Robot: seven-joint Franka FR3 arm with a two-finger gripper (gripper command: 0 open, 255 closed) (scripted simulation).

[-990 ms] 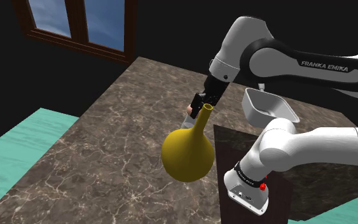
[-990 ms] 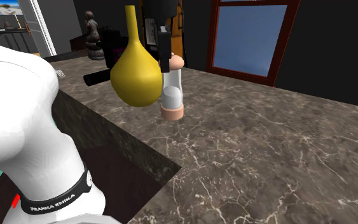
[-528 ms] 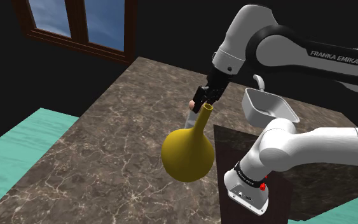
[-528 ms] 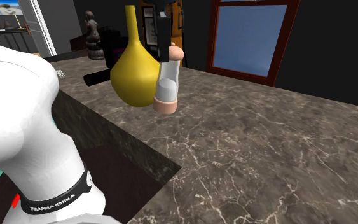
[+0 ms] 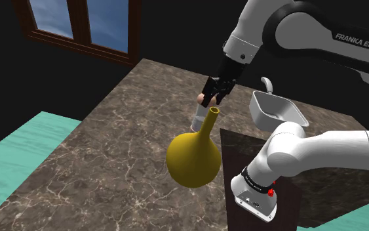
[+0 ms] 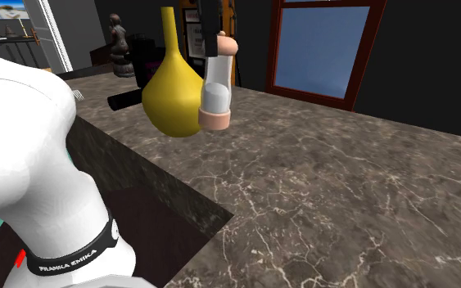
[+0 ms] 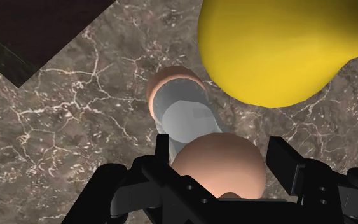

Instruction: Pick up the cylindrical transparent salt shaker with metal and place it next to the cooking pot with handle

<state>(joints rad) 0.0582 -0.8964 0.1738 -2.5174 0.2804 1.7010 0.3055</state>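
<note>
Claw [image 7: 220, 156] clamped on clear salt shaker [image 6: 217, 86], part-filled white, just beside yellow vase [image 6: 174, 94].

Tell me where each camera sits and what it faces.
Shoulder view: beside and behind the stand, looking down over the counter toward a window; arm and gripper show.
Second exterior view: close by the arm's base, looking across the counter to the window; a white link of the arm at its left.
Wrist view: on the hand, looking down at the counter; both black fingers clasp the salt shaker.
Shared: all three show the salt shaker and yellow vase.
</note>
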